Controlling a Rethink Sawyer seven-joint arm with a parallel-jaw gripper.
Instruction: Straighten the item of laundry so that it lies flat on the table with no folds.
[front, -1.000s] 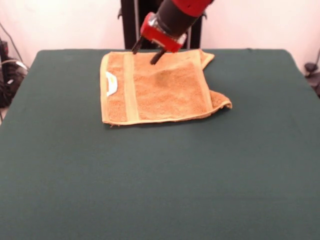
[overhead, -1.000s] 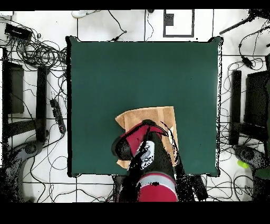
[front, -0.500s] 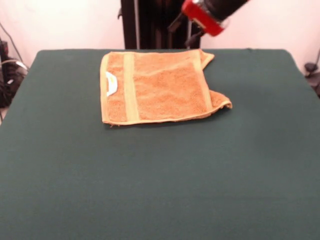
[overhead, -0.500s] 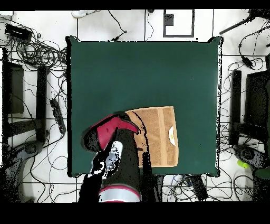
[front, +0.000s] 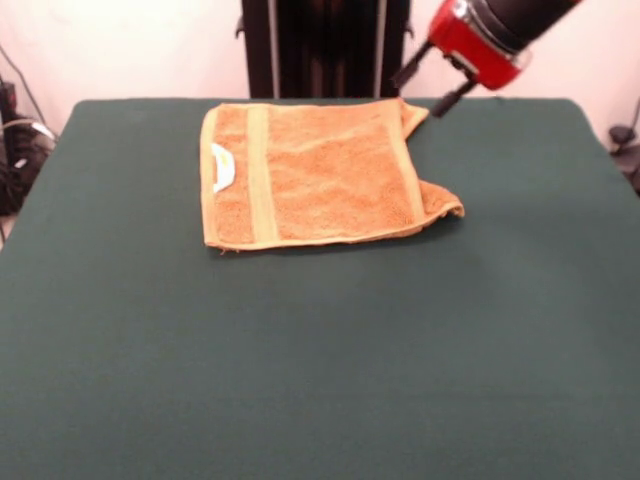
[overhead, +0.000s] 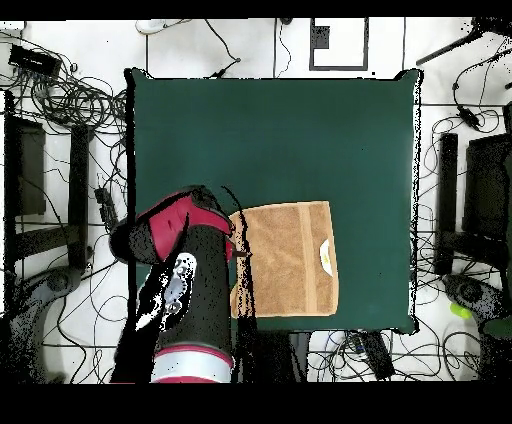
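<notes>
The near part of the table (front: 320, 380) is bare green felt. Farther back, toward the far edge and a little left of centre in the front view, lies the towel (front: 320, 175), spread mostly flat. A pale band (front: 259, 175) runs across it near its left side, with a white label (front: 222, 166) beside that edge. A second pale band (front: 408, 170) runs near its right side. The right edge is not flat: the far right corner (front: 415, 112) is turned up, and the near right corner (front: 442, 203) juts out in a rumpled flap.

Beyond the towel's right corner, the gripper (front: 432, 88) hangs above the table, apart from the cloth, its two dark fingers (front: 408, 70) spread and holding nothing. In the overhead view the arm (overhead: 185, 290) covers the towel's (overhead: 290, 255) side nearest it.
</notes>
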